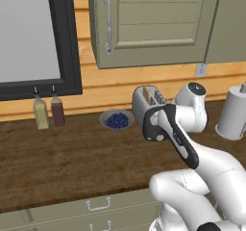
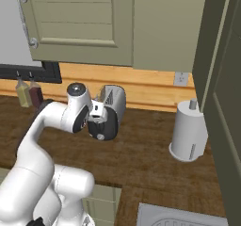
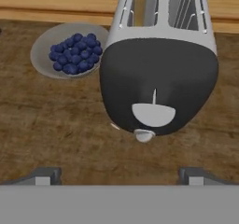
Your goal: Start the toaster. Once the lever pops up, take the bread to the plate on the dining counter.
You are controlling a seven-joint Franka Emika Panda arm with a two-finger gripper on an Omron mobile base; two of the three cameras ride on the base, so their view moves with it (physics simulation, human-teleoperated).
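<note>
Facing the gripper [image 3: 119,174], the toaster [image 3: 158,73] stands on the wood worktop [image 3: 56,120] near the back wall, its black end panel turned toward the hand, with the lever [image 3: 154,114] sitting low on that panel and the round knob [image 3: 144,135] directly beneath it. The gripper is released, both fingertips spread wide and holding nothing, positioned just short of the panel. From the lever's low position, the toaster is judged to be running, so the step in hand is waiting for the pop-up. A tan edge inside 1 of the 2 slots may be the bread [image 3: 138,6], though only a narrow strip is visible. Risk 1: reaching into the slot before the lever rises would catch the slice while it sits deep, and the fingertips could jam against the slot wires. Risk 2: a descent misaligned with the slot could strike the toaster's top rim and shove the light housing along the worktop. Risk 3: the grey bowl of blueberries [image 3: 67,50] sits just beside the toaster, and a wide sideways swing could clip it. Risk 4: a thin slice gripped near 1 corner could pivot or slip during carrying. A white paper-towel roll [image 2: 188,132] stands well apart to the right. No brand, label or legible writing is visible on the toaster, the 2 bottles [image 1: 49,112] or any other item.
</note>
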